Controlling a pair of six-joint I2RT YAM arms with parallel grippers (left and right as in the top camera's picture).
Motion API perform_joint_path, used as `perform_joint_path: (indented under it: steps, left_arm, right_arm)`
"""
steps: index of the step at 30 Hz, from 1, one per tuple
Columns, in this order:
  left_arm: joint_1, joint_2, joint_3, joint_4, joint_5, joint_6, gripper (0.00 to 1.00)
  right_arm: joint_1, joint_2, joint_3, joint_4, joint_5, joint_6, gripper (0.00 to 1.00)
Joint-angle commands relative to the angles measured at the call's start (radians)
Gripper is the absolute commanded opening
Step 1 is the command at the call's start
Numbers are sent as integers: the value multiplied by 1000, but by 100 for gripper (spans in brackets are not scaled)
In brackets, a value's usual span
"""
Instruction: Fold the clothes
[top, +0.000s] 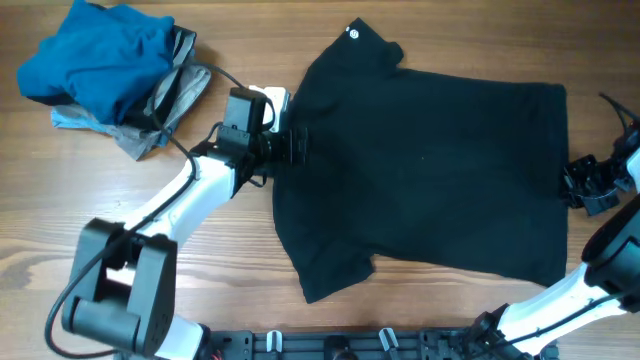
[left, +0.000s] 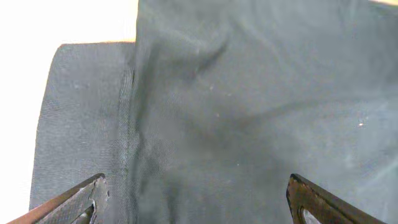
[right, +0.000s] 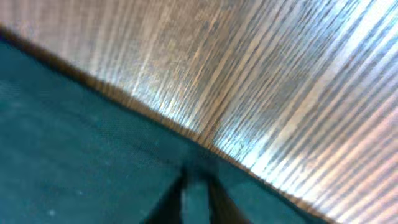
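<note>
The black T-shirt (top: 430, 170) lies spread flat on the wooden table (top: 60, 210), with its small white tag mark (top: 352, 32) at the top. My left gripper (top: 297, 146) is open at the shirt's left edge. In the left wrist view its jaws (left: 196, 183) stand wide apart over the fabric (left: 249, 93) near a seam. My right gripper (top: 572, 185) is at the shirt's right edge. In the right wrist view its fingers (right: 198, 171) are slightly apart at the fabric edge (right: 74, 137), next to bare table (right: 280, 74).
A bright blue garment (top: 95, 60) lies crumpled on a grey garment (top: 170, 100) at the back left of the table. A black cable loops along my left arm to its gripper.
</note>
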Motion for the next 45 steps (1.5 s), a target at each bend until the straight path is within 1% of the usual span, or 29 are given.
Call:
perform_joint_path:
  steps: [1,2,3,4,8,10,11,12,14,16,17,18,19,20,21,23,25,28,34,38,40,43,45]
  left_arm:
    - [3,-53,3,-48,-16,24,93]
    - [3,-61,3,-83,-16,24,95]
    - [3,-88,3,-159,-15,22,100]
    - [3,-126,3,-232,-23,23,99]
    - [3,-216,3,-377,-34,19,95]
    - [2,-217,2,-467,-32,14,89]
    - [1,-209,0,-509,-29,11,83]
    - [-2,-198,-3,-557,-17,12,72]
    - [-7,-172,-8,-626,13,12,63]
    - [-18,-146,-24,-641,72,12,60]
    - [-32,-131,-42,-641,111,12,54]
    - [-43,-125,-51,-641,120,12,52]
    - [-55,-122,-56,-642,120,12,53]
    - [-77,-121,-58,-640,114,23,56]
    - [-94,-122,-57,-630,66,23,58]
    - [-98,-123,-57,-625,9,23,60]
    - [-92,-123,-57,-626,3,23,62]
    - [-87,-123,-57,-630,3,23,63]
    - [-87,-124,-55,-605,3,23,67]
    - [-87,-124,-55,-584,3,23,73]
    - [-87,-124,-55,-577,3,23,76]
    - [-87,-124,-55,-569,2,23,79]
    - [-87,-124,-55,-569,2,23,80]
  right_arm:
    - [0,-122,28,-24,-42,-52,32]
    - [0,-156,28,-42,-81,-70,33]
    - [0,-212,28,-83,-112,-90,34]
    - [0,-254,28,-119,-111,-97,36]
    - [0,-352,28,-222,-136,-113,38]
    - [0,-376,27,-255,-139,-117,42]
    - [0,-378,27,-262,-126,-116,44]
    - [0,-378,24,-260,-107,-116,48]
    - [0,-370,1,-238,-88,-115,51]
    - [0,-370,-24,-233,-88,-113,51]
    - [0,-370,-40,-232,-88,-113,51]
    - [0,-370,-51,-230,-87,-116,51]
    - [0,-370,-63,-227,-79,-118,52]
    - [0,-370,-87,-213,-40,-117,52]
    - [-1,-370,-126,-185,-7,-104,52]
    - [-2,-370,-192,-156,-16,-82,52]
    - [-8,-370,-239,-143,-12,-78,53]
    - [-51,-370,-294,-142,6,-4,56]
    - [-182,-370,-417,-89,53,64,59]
    - [-250,-370,-488,-46,80,68,58]
    - [-251,-370,-526,-16,116,71,58]
    - [-251,-370,-559,15,121,71,57]
    - [-251,-370,-572,25,131,72,51]
